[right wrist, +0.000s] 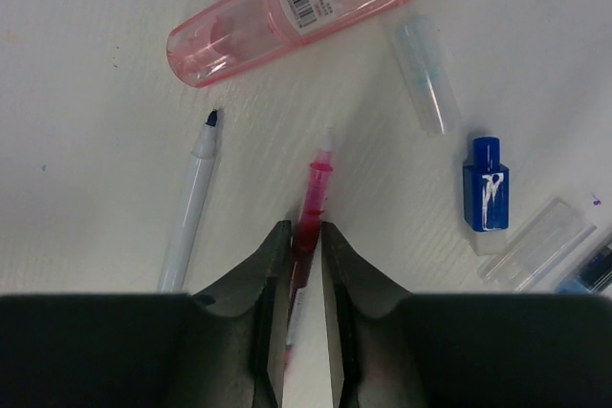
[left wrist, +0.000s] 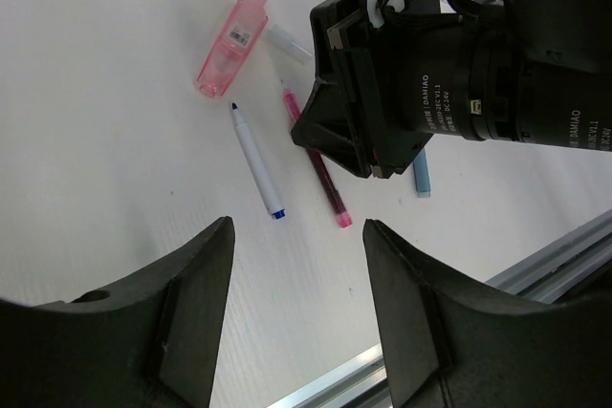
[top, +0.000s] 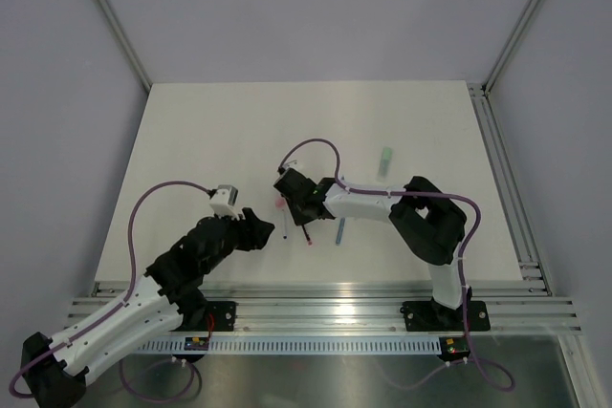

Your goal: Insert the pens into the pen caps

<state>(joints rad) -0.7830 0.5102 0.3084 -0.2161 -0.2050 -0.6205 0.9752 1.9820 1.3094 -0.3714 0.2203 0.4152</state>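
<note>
- right gripper (right wrist: 306,228): jaws clamped on the red pen (right wrist: 314,200), which is lying flat on the tabletop (top: 191,140), about midway along the near edge
- left gripper (left wrist: 296,228): jaws part open, hovering nearby
- pink bottle-shaped marker sits just past the pen's tip
- mint cap (top: 385,161) is toward the right edge, I think; it's tiny from above
</note>
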